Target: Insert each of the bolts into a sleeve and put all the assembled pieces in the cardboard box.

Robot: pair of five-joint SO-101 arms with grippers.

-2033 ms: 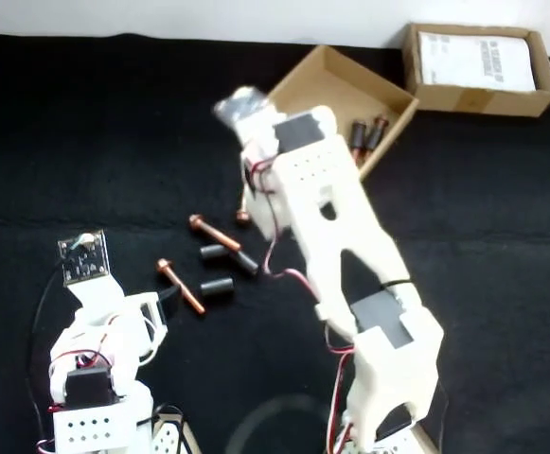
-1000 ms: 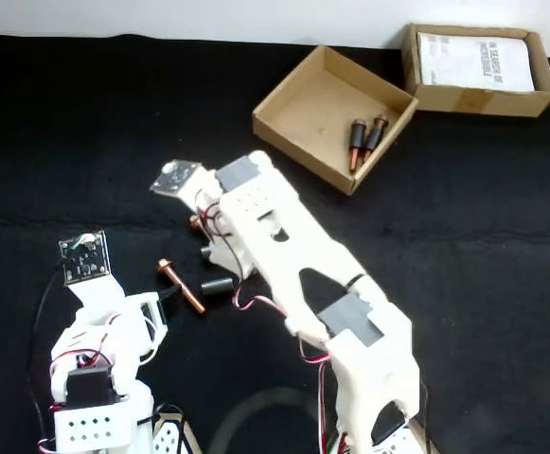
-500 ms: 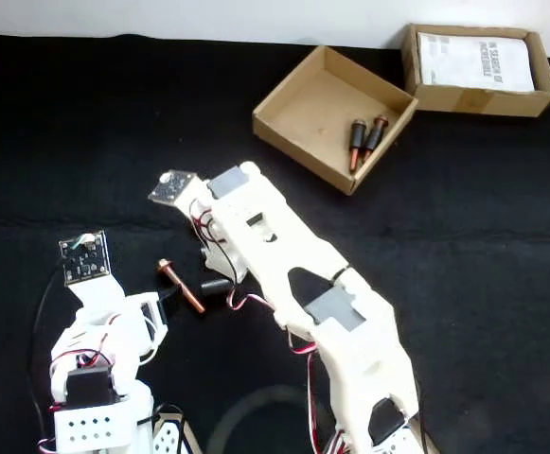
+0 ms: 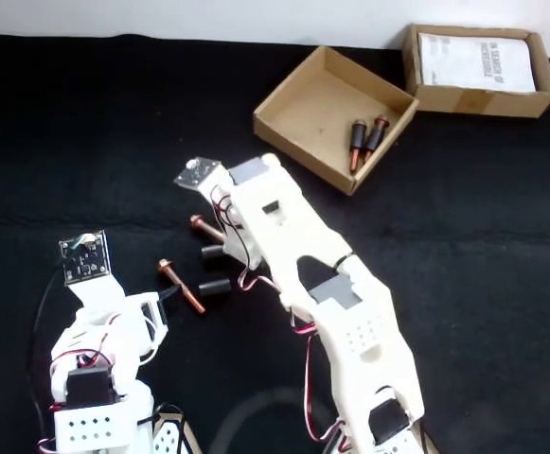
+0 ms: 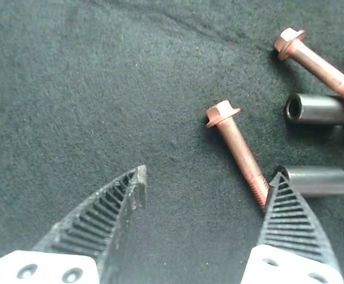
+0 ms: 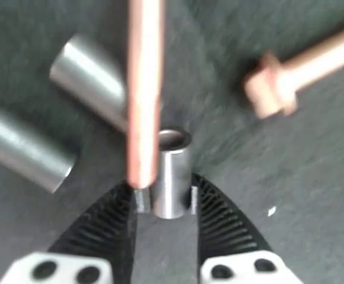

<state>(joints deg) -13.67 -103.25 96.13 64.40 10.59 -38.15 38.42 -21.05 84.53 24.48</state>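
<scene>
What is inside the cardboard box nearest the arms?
Two assembled pieces lie side by side near one corner of the cardboard box, each a bolt in a dark sleeve; the remaining floor is bare. The sleeves cover most of each bolt's shank.

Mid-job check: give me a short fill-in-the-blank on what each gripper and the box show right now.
1. The right gripper is closing on a metal ____.
2. The left gripper hangs ____, holding nothing, beside a loose bolt.
3. The cardboard box holds ____ assembled pieces.
Missing words: sleeve; open; two.
</scene>
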